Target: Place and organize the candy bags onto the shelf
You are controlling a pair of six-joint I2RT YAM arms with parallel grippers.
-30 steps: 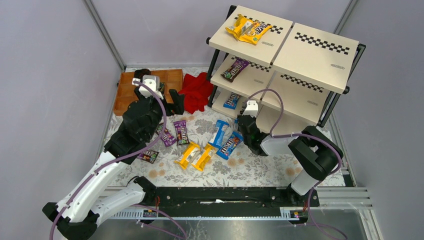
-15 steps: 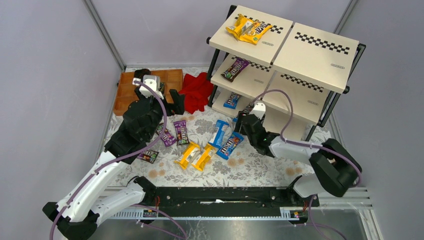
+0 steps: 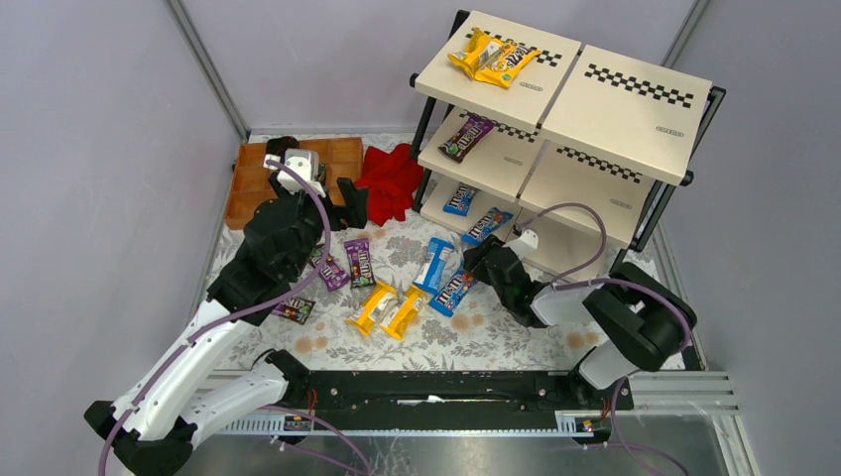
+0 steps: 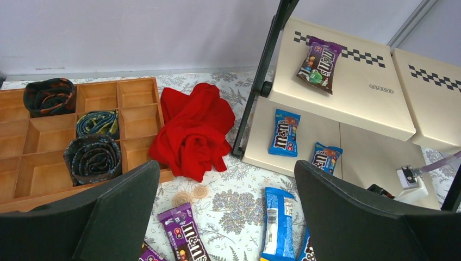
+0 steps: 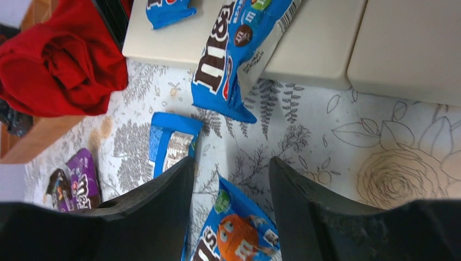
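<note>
My right fingers parted, empty, over the surface.
One blue candy bag lies ahead of them, overhanging the shelf edge; left fingers wide.

Large white "m&m" lettering reads plainly on the glossy blue candy packet overhanging the cream bottom board of the shelf in the right wrist view. From the left wrist, the "m&m's" logo stands on the small blue packet on that board, the purple packet on the flowered tabletop, and the dark purple packet on the cream middle board. That board's black oval label is too small to read.
</note>
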